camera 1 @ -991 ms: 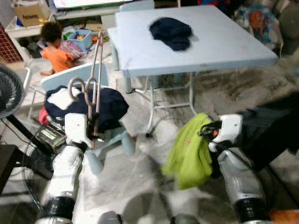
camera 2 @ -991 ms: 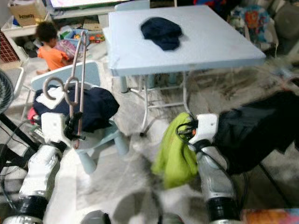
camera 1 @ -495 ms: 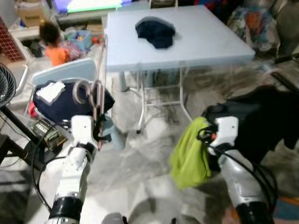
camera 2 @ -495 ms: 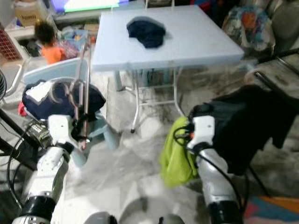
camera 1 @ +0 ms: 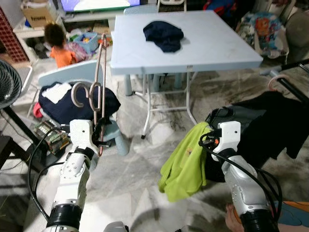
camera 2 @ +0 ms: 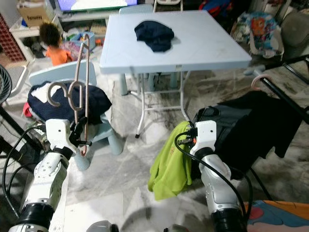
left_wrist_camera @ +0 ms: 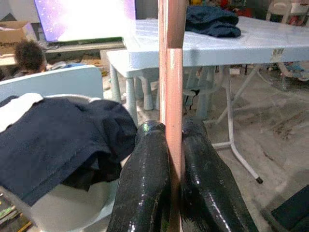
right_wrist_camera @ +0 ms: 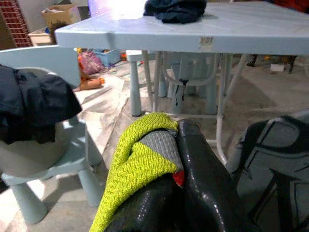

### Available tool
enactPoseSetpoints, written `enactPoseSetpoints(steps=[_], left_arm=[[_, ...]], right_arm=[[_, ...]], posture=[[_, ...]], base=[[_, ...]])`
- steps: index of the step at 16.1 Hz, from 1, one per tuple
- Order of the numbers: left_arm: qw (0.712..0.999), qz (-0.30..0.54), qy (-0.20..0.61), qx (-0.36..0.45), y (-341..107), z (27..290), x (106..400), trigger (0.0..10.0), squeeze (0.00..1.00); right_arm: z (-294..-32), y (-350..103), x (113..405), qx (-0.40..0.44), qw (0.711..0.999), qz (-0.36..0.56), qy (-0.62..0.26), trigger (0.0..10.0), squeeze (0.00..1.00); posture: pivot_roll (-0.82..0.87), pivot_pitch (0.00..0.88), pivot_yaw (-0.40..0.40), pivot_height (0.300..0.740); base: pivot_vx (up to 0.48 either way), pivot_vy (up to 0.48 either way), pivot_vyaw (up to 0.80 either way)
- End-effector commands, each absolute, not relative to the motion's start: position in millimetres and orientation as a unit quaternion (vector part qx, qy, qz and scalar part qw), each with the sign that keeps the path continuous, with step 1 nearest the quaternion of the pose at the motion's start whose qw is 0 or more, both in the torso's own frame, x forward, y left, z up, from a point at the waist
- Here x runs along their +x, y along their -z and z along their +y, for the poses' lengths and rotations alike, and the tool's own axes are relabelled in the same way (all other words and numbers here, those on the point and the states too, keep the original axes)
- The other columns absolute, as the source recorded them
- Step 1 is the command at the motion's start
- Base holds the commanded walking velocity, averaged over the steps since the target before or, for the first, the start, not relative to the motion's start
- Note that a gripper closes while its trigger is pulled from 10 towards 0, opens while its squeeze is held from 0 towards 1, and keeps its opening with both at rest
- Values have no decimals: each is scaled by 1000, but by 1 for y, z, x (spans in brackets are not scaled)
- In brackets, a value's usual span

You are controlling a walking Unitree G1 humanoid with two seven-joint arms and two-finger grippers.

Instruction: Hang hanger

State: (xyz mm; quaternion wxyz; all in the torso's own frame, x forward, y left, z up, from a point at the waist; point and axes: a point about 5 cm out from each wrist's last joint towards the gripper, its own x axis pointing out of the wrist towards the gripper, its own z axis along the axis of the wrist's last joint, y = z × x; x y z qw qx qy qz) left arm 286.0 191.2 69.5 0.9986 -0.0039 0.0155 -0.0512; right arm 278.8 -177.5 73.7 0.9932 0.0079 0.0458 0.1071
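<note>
My left gripper (camera 1: 100,137) is shut on a pinkish hanger (camera 1: 100,72), which stands upright in front of my left side with its curled hooks (camera 1: 81,93) beside the stem. In the left wrist view the hanger's bar (left_wrist_camera: 172,72) runs straight up between the two black fingers (left_wrist_camera: 147,183). My right gripper (camera 1: 208,140) is shut on a lime-green garment (camera 1: 185,166) that droops below it; the right wrist view has the knit cloth (right_wrist_camera: 135,162) pinched between the fingers (right_wrist_camera: 200,169). A drying rack's black bar (camera 1: 295,90) with dark clothes (camera 1: 270,125) and a pink hook (camera 1: 274,81) stands to my right.
A light blue folding table (camera 1: 217,43) with a dark garment (camera 1: 164,35) on it stands ahead. A small blue chair (camera 1: 67,77) piled with dark clothes is at left, a fan (camera 1: 8,89) beyond it. A person in orange (camera 1: 59,48) sits on the floor at back left.
The whole picture has shifted, so the camera moved; the drying rack at the right now stands sharper and closer. Both grippers keep their hold, and the green garment hangs a little lower.
</note>
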Motion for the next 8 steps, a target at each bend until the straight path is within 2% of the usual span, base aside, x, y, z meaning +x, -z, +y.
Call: enactPoseSetpoints(steps=[1,8], left_arm=[[998,2,55,0,-76,193,289,10000,0],[998,-9,56,18,-82,203,294,10000,0]], right_arm=[[-177,-95,286,8,994,-4,-108,10000,0],[-174,-123,298,-13,992,-61,-111,10000,0]], posture=[[-36,0,25,740],[-40,0,19,740]], base=[[349,0,0],[391,0,0]])
